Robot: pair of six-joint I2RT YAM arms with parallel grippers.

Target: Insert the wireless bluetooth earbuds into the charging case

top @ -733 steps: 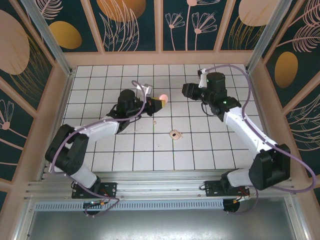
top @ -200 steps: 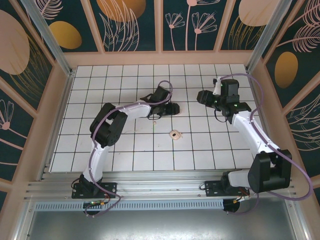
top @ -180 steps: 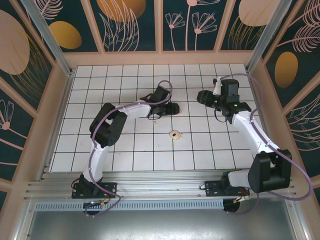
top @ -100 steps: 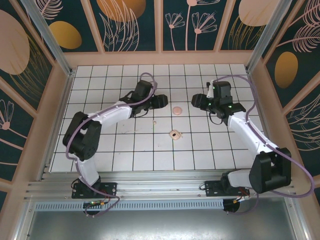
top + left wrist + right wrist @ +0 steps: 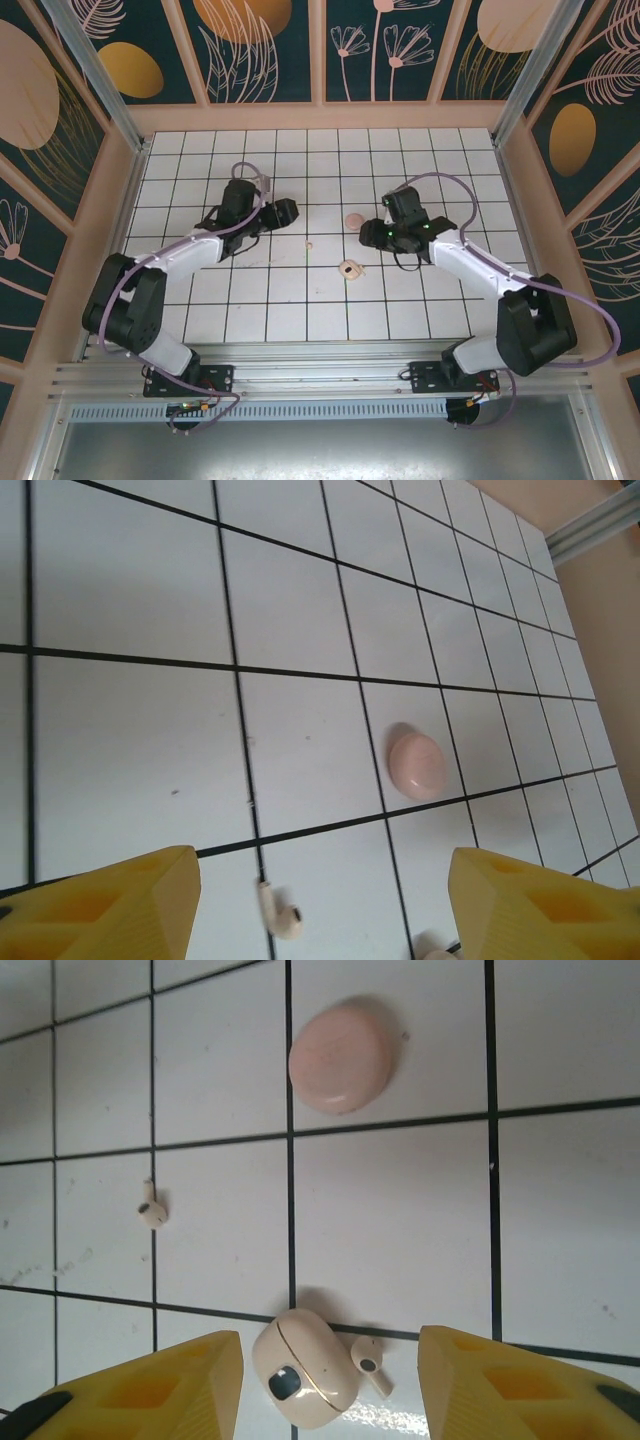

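Both sets of fingers released, nothing btwn them: L gripper (image 5: 288, 212) mid-left of the overhead view, R gripper (image 5: 368, 233) just right of centre. Charging case (image 5: 340, 1055) sits bottom centre of the R wrist view and looks shut. First earbud (image 5: 152, 1210) lies mid-left, second earbud (image 5: 368, 1363) bottom centre, right beside the cream case. Risks: buds are tiny, so an off-centre pinch could flick one away; R fingers may snag the case instead; the lid prob. needs opening first.

Smooth shiny cream plastic charging case (image 5: 340, 1055), glossy white tiled table (image 5: 400, 1220) (faint sheen), pale plastic earbuds (image 5: 152, 1210)
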